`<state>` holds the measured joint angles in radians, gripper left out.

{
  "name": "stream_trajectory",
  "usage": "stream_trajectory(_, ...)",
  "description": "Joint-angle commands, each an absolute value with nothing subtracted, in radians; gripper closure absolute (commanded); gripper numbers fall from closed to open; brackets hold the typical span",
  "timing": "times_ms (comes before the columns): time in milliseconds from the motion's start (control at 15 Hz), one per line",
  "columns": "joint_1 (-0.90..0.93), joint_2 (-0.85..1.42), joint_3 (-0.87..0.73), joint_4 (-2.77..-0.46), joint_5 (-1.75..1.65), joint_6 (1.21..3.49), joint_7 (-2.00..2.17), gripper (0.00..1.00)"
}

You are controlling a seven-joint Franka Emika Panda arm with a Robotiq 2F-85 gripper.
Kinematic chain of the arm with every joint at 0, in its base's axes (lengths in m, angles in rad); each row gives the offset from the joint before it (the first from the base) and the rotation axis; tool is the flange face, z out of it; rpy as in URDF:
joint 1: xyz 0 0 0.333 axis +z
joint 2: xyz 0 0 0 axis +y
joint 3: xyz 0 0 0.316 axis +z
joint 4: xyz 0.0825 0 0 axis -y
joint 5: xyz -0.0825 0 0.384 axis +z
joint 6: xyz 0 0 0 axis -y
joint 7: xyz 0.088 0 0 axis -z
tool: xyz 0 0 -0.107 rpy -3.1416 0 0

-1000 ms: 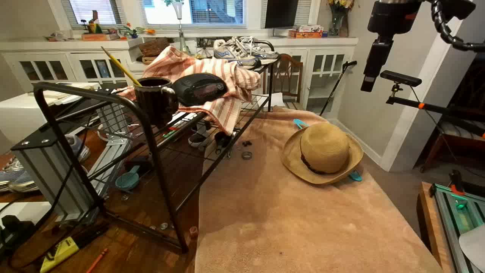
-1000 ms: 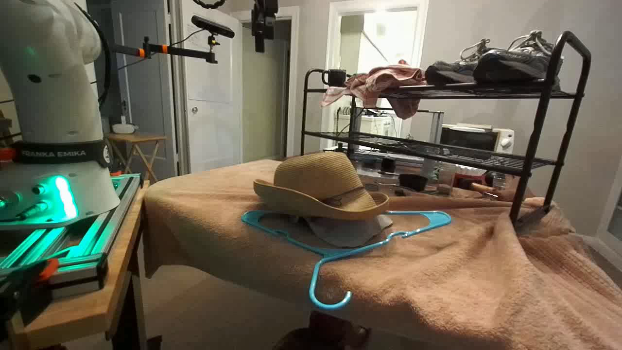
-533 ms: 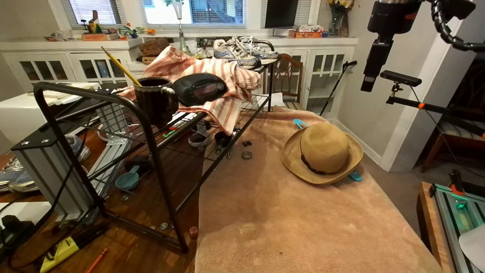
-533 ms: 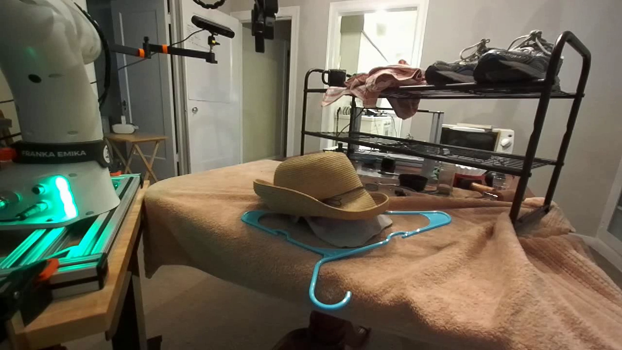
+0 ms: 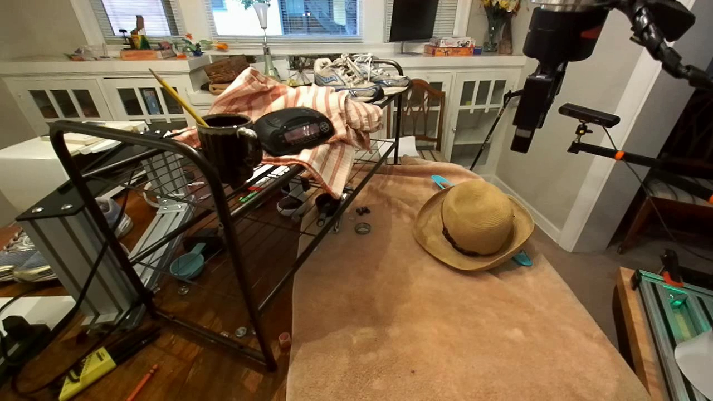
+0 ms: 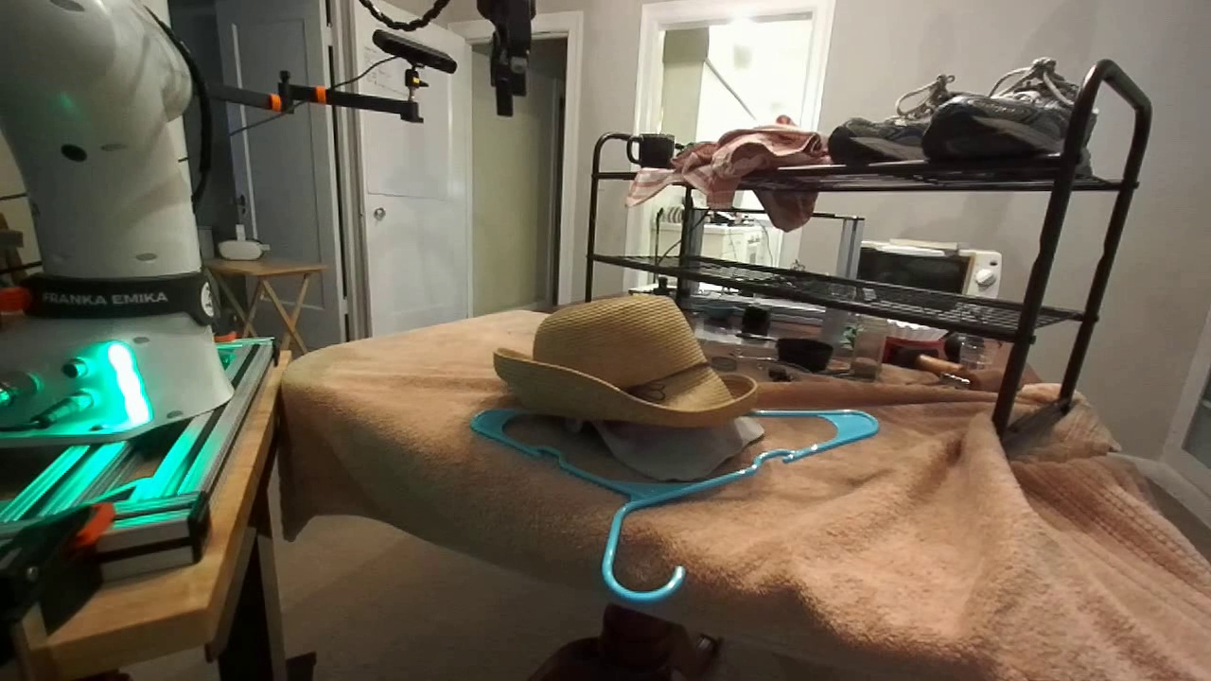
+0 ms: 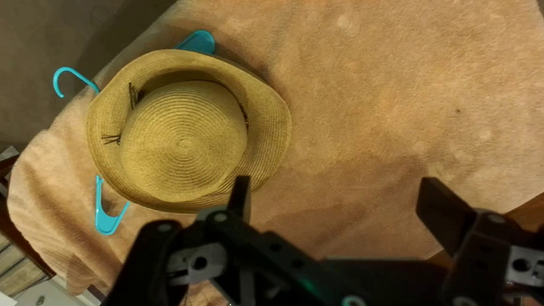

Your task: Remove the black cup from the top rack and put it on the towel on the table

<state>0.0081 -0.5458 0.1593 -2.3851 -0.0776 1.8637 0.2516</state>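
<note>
The black cup [image 5: 227, 149] stands upright on the near end of the top rack [image 5: 267, 191], with a yellow pencil in it. It also shows at the end of the top rack [image 6: 956, 180] as a small dark cup [image 6: 655, 149]. The tan towel [image 5: 445, 328] is spread over the table, whose surface it hides; it fills much of the wrist view [image 7: 382, 106]. My gripper [image 5: 521, 142] hangs in the air above the towel near the straw hat, well apart from the cup. In the wrist view my gripper [image 7: 335, 180] is open, with nothing between its fingers.
A straw hat [image 5: 479, 220] lies on a blue hanger [image 6: 653, 492] on the towel. Beside the cup are a black clock radio [image 5: 295, 131] and a striped cloth [image 5: 334, 111]. Shoes [image 5: 356, 78] sit at the rack's far end. A camera arm [image 5: 613, 153] juts out near my gripper.
Over the last half second my gripper has moved a little left and down in an exterior view. The cup, the rack and the hat have not moved.
</note>
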Motion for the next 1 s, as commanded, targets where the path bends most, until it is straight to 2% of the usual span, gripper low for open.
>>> stream_trajectory(0,0.029,-0.431,0.219,-2.314,-0.024,1.905,0.415,0.00)
stream_trajectory(533,0.058,-0.163,0.280,-2.120,-0.036,2.123,0.579,0.00)
stream_trajectory(933,0.125,0.006,0.272,-1.931,-0.029,2.147,0.527,0.00)
